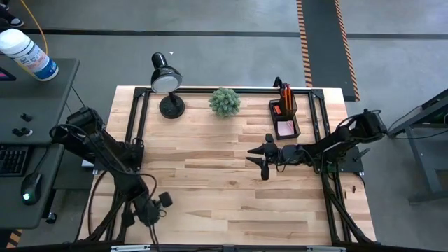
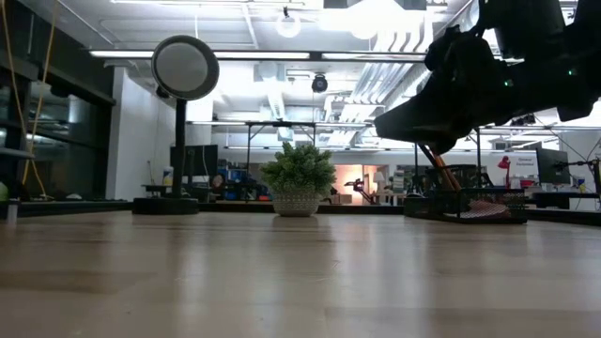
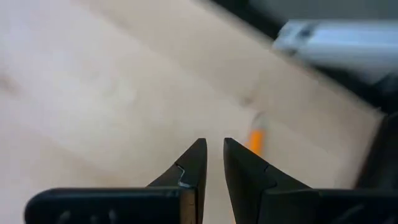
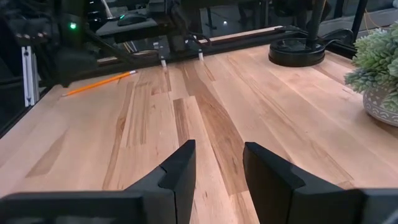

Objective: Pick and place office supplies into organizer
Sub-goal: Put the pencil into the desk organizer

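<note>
Honestly, several things are hard for me to make out from here. In the left wrist view the table [image 3: 93, 93] is blurred, and I see only a short orange piece of a pencil [image 3: 255, 140] past the fingertips; the rest of it is hidden. In the low view the right arm is a dark shape near the top, and the organizer [image 2: 460, 202] shows only low and partly behind it, at the right.

From above I count one organizer [image 1: 285, 115] near the far right corner of the table [image 1: 210, 182]. Orange pencils stand in its taller section, but I cannot count them. A pink pad [image 1: 285, 127] lies in the lower section. I also count one black lamp [image 1: 166, 80] and one small green plant [image 1: 225, 101] along the far edge.

In the right wrist view one pencil [image 4: 99, 82] lies alone on the wood near the left arm's side of the table.

The right gripper [image 1: 260, 158] hovers over the table, near the organizer, its fingers apart with a clear gap and nothing between them. The left gripper [image 1: 155, 210] is at the near edge, fingers with a narrow gap, holding nothing.
</note>
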